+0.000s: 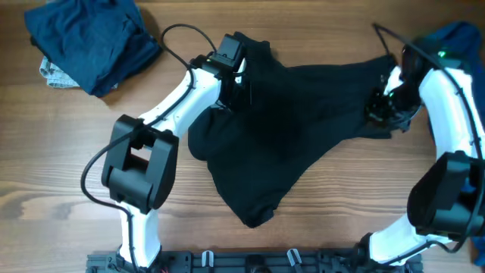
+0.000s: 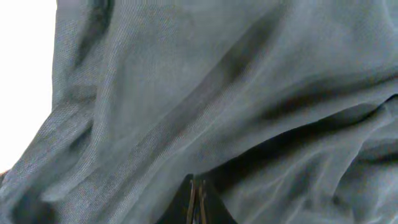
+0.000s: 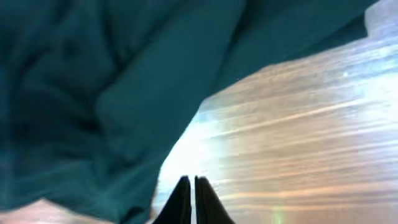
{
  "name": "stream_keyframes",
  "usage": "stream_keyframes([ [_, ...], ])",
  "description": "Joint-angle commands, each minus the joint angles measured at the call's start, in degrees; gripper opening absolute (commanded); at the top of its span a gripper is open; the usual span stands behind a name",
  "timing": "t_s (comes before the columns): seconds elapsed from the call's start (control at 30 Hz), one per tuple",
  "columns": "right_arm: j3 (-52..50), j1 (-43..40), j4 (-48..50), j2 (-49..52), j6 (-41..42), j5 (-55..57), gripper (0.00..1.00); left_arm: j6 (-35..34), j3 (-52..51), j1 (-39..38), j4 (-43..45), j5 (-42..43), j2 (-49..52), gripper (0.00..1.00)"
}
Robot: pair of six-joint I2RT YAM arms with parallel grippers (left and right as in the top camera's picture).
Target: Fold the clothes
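Showing one black shirt (image 1: pixel 280 129), one navy heap (image 1: pixel 91 42), one blue garment (image 1: pixel 464 34).

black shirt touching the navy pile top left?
Apart. The overhead view shows a strip of bare table between the black shirt and the navy pile.

Overhead looks down; wrist cameras close against clothes (image 1: pixel 280 129)

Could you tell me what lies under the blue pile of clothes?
At the lower left edge of the blue pile, a light grey cloth peeks out; how far it runs underneath is hidden.
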Motion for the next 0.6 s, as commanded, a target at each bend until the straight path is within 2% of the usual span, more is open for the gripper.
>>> stream_keyframes([
  [0.0, -4.4, -1.7, 5.7, -1.1, 2.4, 0.1, 0.04, 0.3, 0.2, 0.2, 2.1, 1.5, 3.3, 0.04],
  [0.13, -5.8, -3.7, 9.0, -1.1, 6.0, 3.2, 0.04, 0.3, 0.2, 0.2, 4.0, 5.9, 5.7, 0.04],
  [0.37, -6.8, -5.3, 14.5, -0.1, 8.8, 4.1, 0.04, 0.3, 0.2, 0.3, 4.9, 5.8, 6.6, 0.04],
  [0.57, -8.7, -5.3, 16.6, 5.4, 9.9, 1.7, 0.04, 0.3, 0.2, 0.3, 6.5, 6.2, 6.8, 0.04],
])
